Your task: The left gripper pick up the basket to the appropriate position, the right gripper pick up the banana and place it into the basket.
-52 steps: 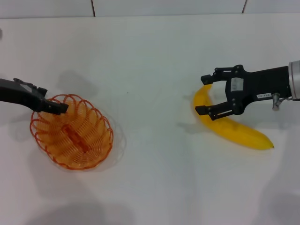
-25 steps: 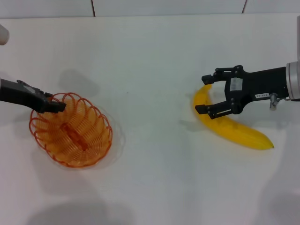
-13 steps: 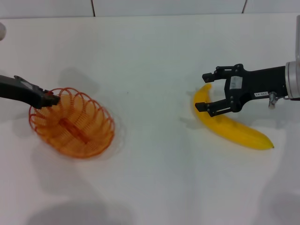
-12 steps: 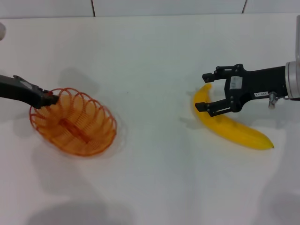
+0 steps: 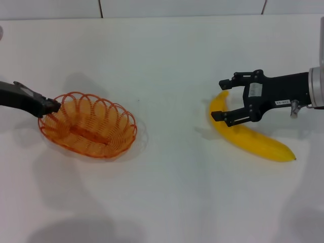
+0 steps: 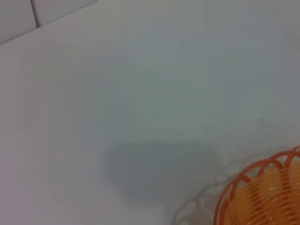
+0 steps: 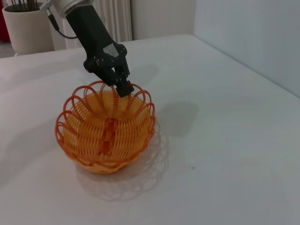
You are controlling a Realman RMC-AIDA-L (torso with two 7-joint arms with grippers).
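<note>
The orange wire basket point(image 5: 88, 126) is on the left of the white table. My left gripper point(image 5: 49, 106) is shut on the rim at the basket's left end. In the right wrist view the left gripper point(image 7: 120, 85) pinches the rim of the basket point(image 7: 105, 129), which looks slightly raised over its shadow. A piece of the basket's rim point(image 6: 262, 192) shows in the left wrist view. The yellow banana point(image 5: 253, 137) lies on the right. My right gripper point(image 5: 217, 99) is open, its fingers on either side of the banana's upper end, not closed on it.
The white table point(image 5: 167, 61) runs back to a tiled wall edge at the far side. Bare table lies between basket and banana. A pale pot point(image 7: 26, 23) stands beyond the table in the right wrist view.
My left gripper has dragged the basket to the right and turned it, so that it now lies lengthwise. The right gripper and the banana have stayed where they were.
</note>
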